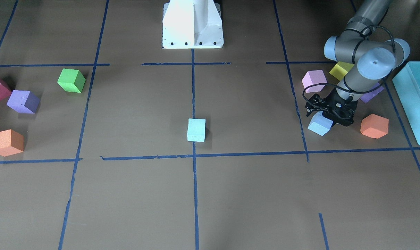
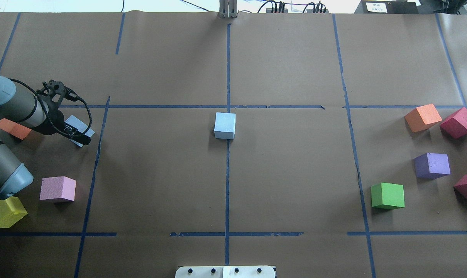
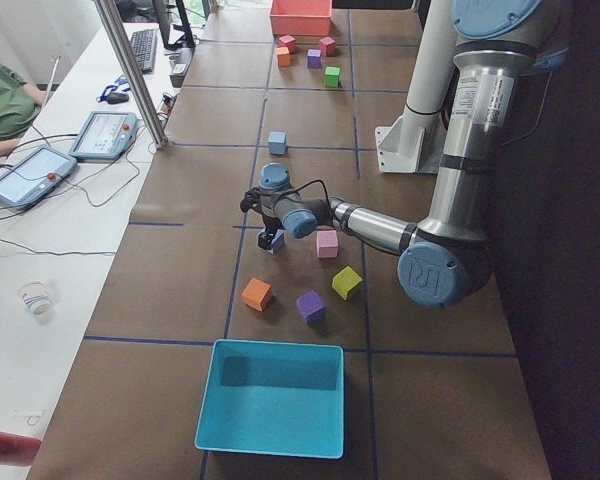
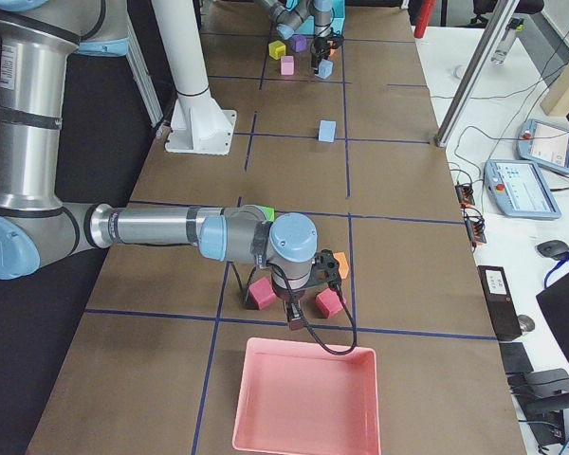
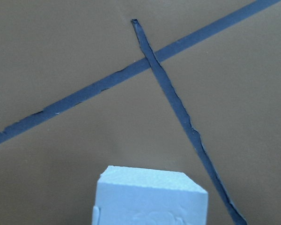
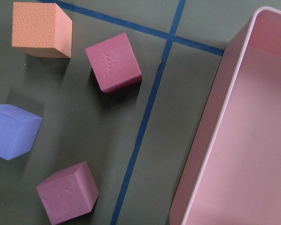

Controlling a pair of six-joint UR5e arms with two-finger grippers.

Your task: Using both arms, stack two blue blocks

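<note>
One blue block (image 5: pixel 150 199) left wrist; second block (image 2: pixel 224 125) overhead

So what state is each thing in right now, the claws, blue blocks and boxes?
Left claw: around the side blue block; grip unclear.
Side blue block: at the left claw, unstacked.
Centre blue block: lying flat, alone.
Right claw: open or shut, cannot tell.
Teal box: empty.
Pink tray: empty.
</note>
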